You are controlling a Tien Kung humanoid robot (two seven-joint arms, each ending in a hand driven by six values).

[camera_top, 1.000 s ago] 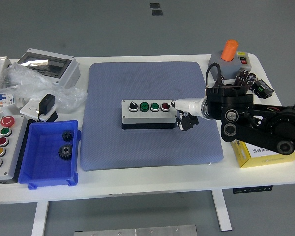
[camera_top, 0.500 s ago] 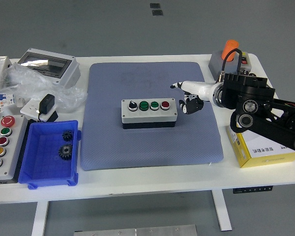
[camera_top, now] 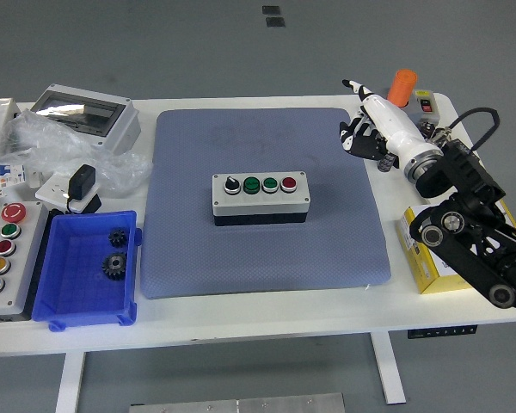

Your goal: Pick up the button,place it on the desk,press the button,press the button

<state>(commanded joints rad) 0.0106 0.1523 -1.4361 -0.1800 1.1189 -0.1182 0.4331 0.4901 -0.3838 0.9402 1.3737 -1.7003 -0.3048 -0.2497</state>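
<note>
Your right hand [camera_top: 361,129] hovers near the surface's far right corner, one finger extended, holding nothing, while the button box [camera_top: 261,197] sits mid-mat [camera_top: 198,258] for easy pressing.

Button box [camera_top: 261,198]: grey rectangular lid on a black base, flat and upright, long side parallel to the table's near edge, roughly mid-mat on the blue-grey mat [camera_top: 198,249]. Four controls in one row on top, left to right: black selector knob [camera_top: 232,184], green button [camera_top: 252,184], second green button [camera_top: 271,184], red button [camera_top: 289,183]. All four are set in silver rings and evenly spaced. Nothing touches the box; its top is fully exposed. Whether any button is depressed can't be told at this size.
</note>
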